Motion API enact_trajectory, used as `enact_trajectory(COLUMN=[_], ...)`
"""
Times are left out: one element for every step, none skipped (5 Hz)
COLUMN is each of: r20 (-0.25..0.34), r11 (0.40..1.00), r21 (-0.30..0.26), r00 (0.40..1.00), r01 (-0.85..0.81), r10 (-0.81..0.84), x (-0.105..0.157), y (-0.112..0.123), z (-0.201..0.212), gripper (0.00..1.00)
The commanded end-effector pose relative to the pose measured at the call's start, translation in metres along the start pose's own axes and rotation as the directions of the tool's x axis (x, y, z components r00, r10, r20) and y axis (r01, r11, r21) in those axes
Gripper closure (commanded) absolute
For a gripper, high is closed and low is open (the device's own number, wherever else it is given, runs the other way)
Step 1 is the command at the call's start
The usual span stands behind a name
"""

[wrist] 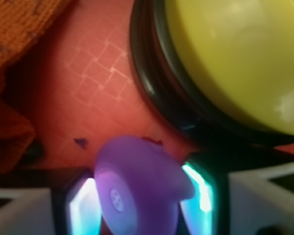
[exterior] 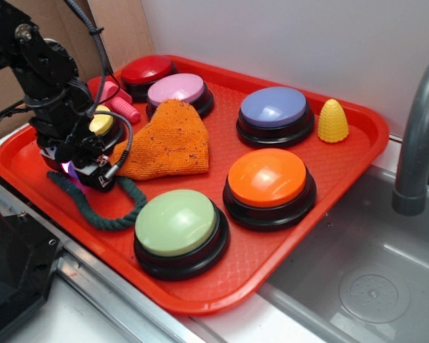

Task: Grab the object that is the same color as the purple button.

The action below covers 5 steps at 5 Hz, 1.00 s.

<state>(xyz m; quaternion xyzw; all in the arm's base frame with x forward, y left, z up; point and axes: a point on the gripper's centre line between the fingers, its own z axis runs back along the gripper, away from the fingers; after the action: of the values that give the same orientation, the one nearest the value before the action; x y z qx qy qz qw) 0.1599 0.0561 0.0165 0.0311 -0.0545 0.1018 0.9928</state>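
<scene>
My gripper [wrist: 144,196] clenched on purple toy [wrist: 137,188] just beside yellow button [wrist: 235,58], inside red tray [exterior: 357,136]

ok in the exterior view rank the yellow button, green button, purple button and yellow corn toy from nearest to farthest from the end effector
1. Yellow button: right beside the end effector, just behind it at the tray's left end.
2. Green button: front of the tray, to its right.
3. Purple button: far side, well to the right.
4. Yellow corn toy: beyond the purple button, near the tray's right rim.
</scene>
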Motion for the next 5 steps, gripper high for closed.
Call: enact_trajectory(r20=[0.013, 0.002, 0.031, 0.073, 0.017], r11=[1.0, 0.998, 0.992, 0.983, 0.945], r21=[0.016, -0.021, -0.07, -0.125, -0.258], r00=[1.0, 0.999, 0.993, 0.987, 0.977], r01=[0.005, -0.052, -0.109, -0.133, -0.202], r10=[-0.005, 0.053, 0.111, 0.143, 0.214], x=[0.013, 0.016, 0.021, 0.03, 0.042], y=[0.005, 0.0, -0.002, -0.005, 0.0], z=[0.012, 0.052, 0.089, 0.135, 0.176], gripper=[1.0, 1.0, 1.0, 1.0, 1.0])
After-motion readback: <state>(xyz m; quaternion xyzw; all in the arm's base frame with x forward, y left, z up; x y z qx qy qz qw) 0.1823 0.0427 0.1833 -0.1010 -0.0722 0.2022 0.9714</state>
